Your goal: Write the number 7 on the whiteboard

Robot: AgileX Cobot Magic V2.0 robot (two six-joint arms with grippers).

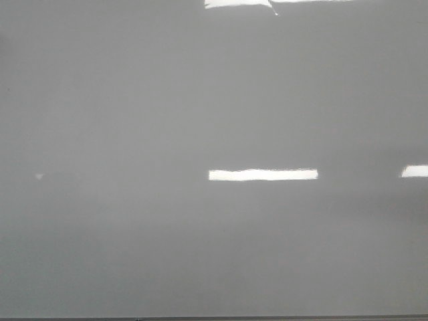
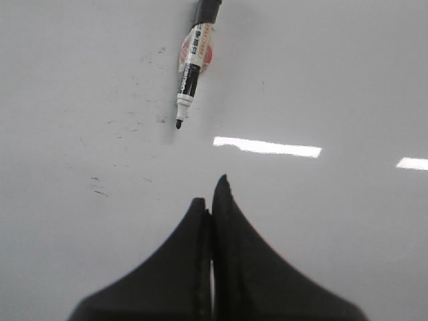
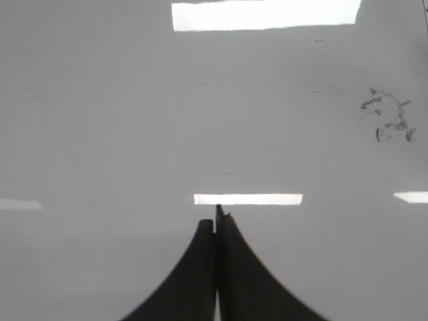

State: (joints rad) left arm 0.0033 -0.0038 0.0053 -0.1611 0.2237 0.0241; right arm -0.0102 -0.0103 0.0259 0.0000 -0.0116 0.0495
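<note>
Your whiteboard (image 1: 134,120) fills the front view, glossy grey and bare of any written 7. Your left gripper (image 2: 212,200) is closed on nothing, with an uncapped marker (image 2: 194,63) lying on the board ahead of it. Your right gripper (image 3: 216,224) is closed too, near faint smudges (image 3: 388,117).

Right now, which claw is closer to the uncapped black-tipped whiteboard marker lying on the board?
Left. The left claw hangs shut with the marker lying just ahead of its tips; the right claw, also shut, has no marker in its view.
</note>
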